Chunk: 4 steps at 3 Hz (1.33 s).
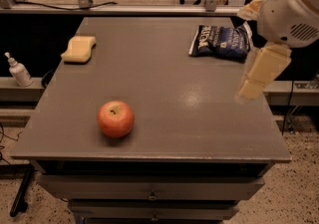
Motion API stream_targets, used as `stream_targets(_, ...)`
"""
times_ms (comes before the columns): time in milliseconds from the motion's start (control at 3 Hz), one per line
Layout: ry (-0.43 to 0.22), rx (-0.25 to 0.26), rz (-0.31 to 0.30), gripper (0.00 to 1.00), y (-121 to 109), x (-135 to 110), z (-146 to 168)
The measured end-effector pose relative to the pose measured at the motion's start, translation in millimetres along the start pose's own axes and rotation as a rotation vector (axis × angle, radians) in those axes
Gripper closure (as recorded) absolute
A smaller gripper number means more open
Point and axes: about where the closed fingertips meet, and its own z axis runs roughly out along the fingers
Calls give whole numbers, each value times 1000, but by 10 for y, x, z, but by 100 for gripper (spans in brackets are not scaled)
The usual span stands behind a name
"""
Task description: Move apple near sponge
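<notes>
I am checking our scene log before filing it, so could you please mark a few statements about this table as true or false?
1. The round red-orange apple lies near the front edge of the grey table. True.
2. The pale yellow rectangular sponge touches the apple. False: it lies well apart from it, near the table's far left corner.
3. The gripper is holding the apple. False: it hangs by the table's right edge, far from the apple.
4. The dark blue crinkled snack bag lies at the table's far right. True.
5. The small white pump bottle stands on the table. False: it stands on a ledge left of the table.
</notes>
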Motion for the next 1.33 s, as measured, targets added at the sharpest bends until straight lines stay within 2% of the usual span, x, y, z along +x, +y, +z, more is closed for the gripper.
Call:
stream_targets(333,-125,35,-65,0,-187,-400,64)
stream_targets(667,-231,-34,-59,0,-195,-625,163)
stream_targets(1000,-301,-210,-5,0,124,-729,383)
stream_targets(1333,-385,-367,48,0,530,-931,535)
